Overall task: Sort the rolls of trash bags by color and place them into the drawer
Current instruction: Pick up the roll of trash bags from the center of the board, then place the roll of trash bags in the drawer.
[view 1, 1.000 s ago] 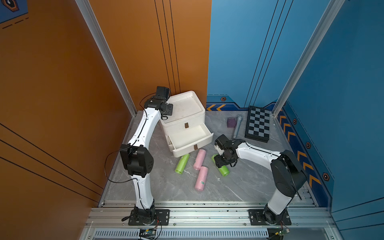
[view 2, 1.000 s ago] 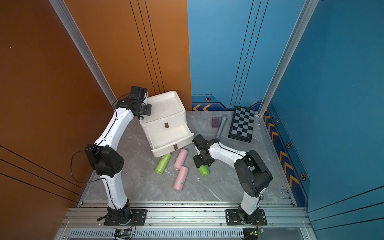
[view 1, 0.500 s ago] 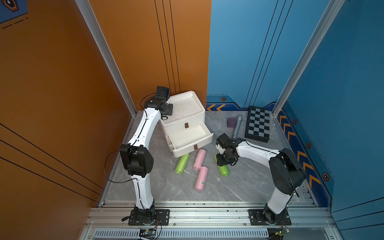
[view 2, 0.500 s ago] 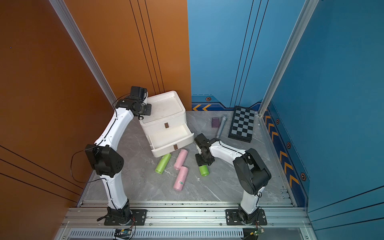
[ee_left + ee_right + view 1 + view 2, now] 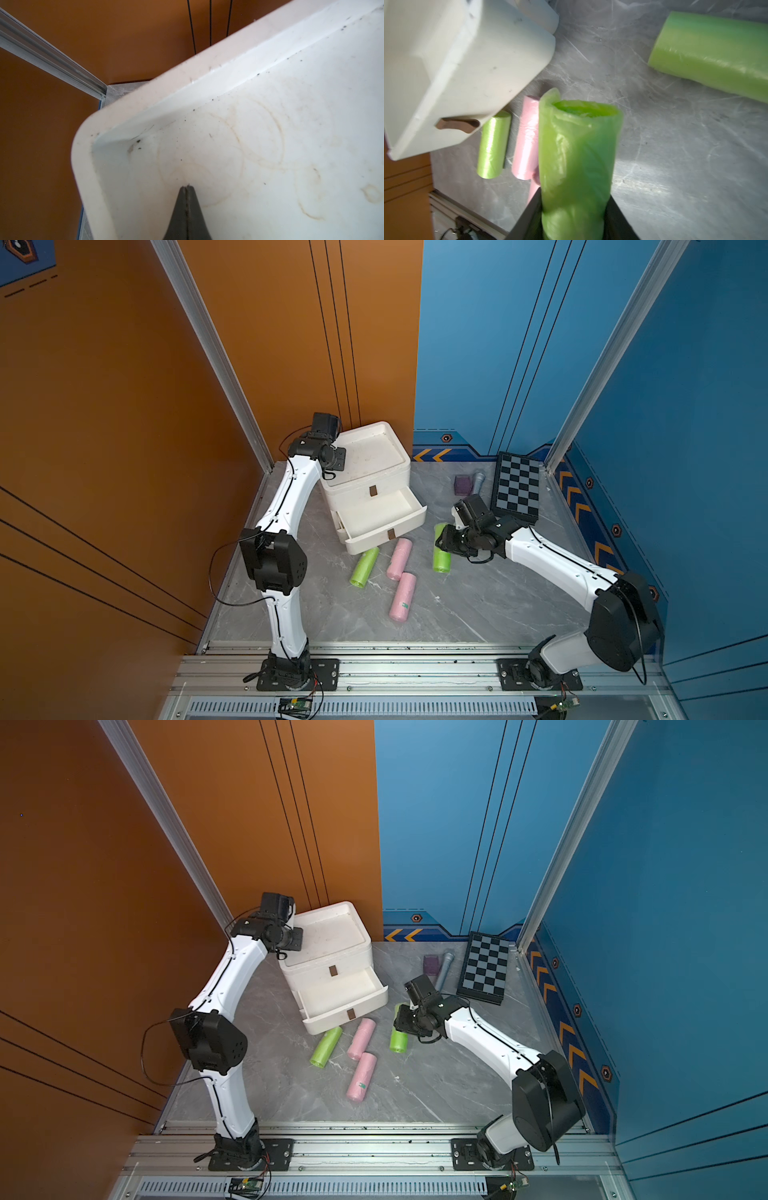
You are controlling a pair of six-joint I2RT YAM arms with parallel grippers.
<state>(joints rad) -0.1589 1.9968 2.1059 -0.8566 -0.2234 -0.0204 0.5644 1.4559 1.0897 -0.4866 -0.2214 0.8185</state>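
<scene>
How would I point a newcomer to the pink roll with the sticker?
Find the white drawer cabinet with one drawer pulled open. The labelled pink roll lies in front of it, farther out than the other pink roll. Only it shows a small green sticker.

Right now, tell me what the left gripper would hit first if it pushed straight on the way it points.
The left gripper, shut, would probably meet the recessed top of the drawer almost at once; whether it already touches is unclear.

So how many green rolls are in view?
3: the held roll sits in the right gripper, a second roll lies on the table beside it, a third roll lies before the open drawer. Closed drawers could hide more.
</scene>
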